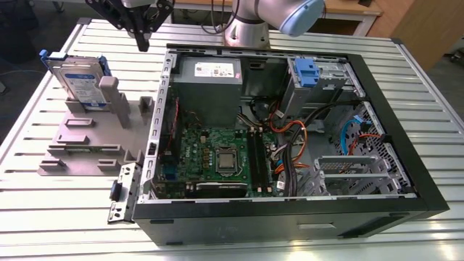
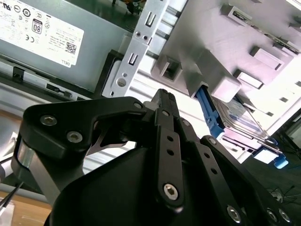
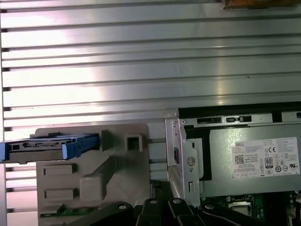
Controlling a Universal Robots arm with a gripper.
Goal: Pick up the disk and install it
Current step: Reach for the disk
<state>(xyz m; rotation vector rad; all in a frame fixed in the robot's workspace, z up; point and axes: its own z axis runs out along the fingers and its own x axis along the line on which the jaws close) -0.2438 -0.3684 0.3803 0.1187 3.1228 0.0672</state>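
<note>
Silver-grey rectangular disk in blue carrier stands upright in a grey plastic holder; black gripper at its two o'clock, fingers clenched empty, could topple it.

Straight below my fingers there is a strip of bare table, open between the grey fixture and the computer case. On one side of the fingers the case's metal edge stands close. On the other side the disk stands upright in the fixture, with a grey post nearest the fingers.
</note>
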